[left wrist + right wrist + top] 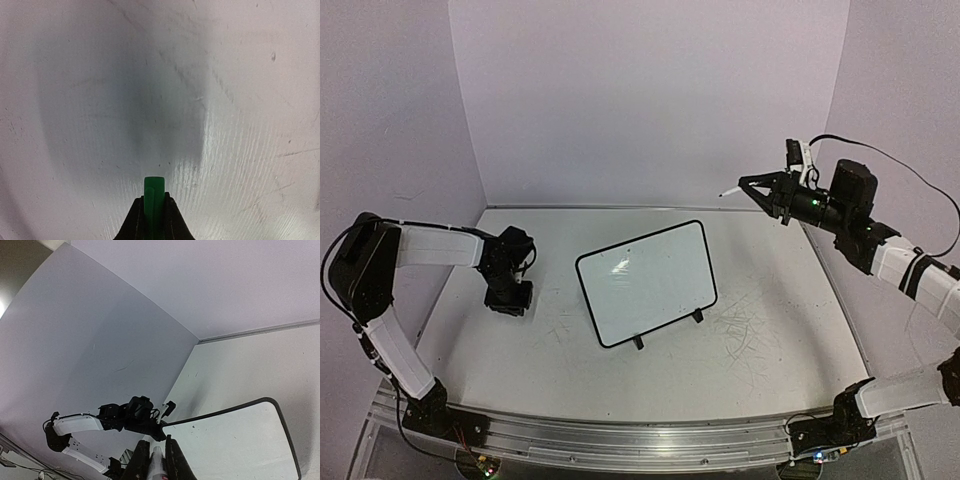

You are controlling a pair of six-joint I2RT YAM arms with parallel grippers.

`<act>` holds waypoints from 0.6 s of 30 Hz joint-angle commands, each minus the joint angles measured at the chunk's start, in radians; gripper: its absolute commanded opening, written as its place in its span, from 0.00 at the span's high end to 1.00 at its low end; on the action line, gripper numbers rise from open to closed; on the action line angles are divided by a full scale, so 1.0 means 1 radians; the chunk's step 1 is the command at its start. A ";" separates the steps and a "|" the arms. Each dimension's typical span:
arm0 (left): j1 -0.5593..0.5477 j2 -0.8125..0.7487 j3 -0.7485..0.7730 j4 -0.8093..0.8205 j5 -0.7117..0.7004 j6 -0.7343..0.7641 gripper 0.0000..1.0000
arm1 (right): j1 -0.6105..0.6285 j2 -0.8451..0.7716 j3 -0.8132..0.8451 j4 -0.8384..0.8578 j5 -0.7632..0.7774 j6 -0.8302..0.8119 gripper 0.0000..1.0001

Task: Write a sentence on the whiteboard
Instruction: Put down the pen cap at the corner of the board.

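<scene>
The whiteboard [645, 282], blank with a thin black frame, stands tilted on two small black feet in the middle of the table; the right wrist view shows its face [235, 445] too. My right gripper [752, 185] hangs high at the right, above and beyond the board, shut on a white marker [728, 190] whose tip points left. The right wrist view shows that marker [157, 465] between the fingers. My left gripper [510, 298] points down just over the tabletop, left of the board. It is shut on a small green plastic piece [154, 192].
White walls enclose the scuffed white tabletop [760, 330] on three sides. The left arm [135, 417] shows in the right wrist view beside the board's corner. Both arm bases sit on the metal rail [640, 445] at the near edge.
</scene>
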State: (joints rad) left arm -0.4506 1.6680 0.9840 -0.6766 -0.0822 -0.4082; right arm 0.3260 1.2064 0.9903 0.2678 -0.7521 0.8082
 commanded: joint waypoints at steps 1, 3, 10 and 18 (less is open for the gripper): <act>0.002 0.064 0.067 -0.175 0.059 0.099 0.90 | 0.003 -0.010 -0.003 0.028 -0.001 -0.023 1.00; 0.003 0.079 0.079 -0.198 0.026 0.109 0.90 | 0.003 -0.009 -0.006 0.028 0.000 -0.026 1.00; 0.003 0.093 0.071 -0.120 0.001 0.079 0.81 | 0.004 0.002 -0.004 0.028 -0.010 -0.029 1.00; 0.003 0.121 0.047 -0.088 -0.045 0.063 0.71 | 0.003 -0.017 -0.023 0.028 -0.004 -0.031 1.00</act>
State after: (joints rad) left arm -0.4505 1.7664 1.0290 -0.8009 -0.0992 -0.3399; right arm 0.3260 1.2079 0.9787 0.2678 -0.7527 0.7918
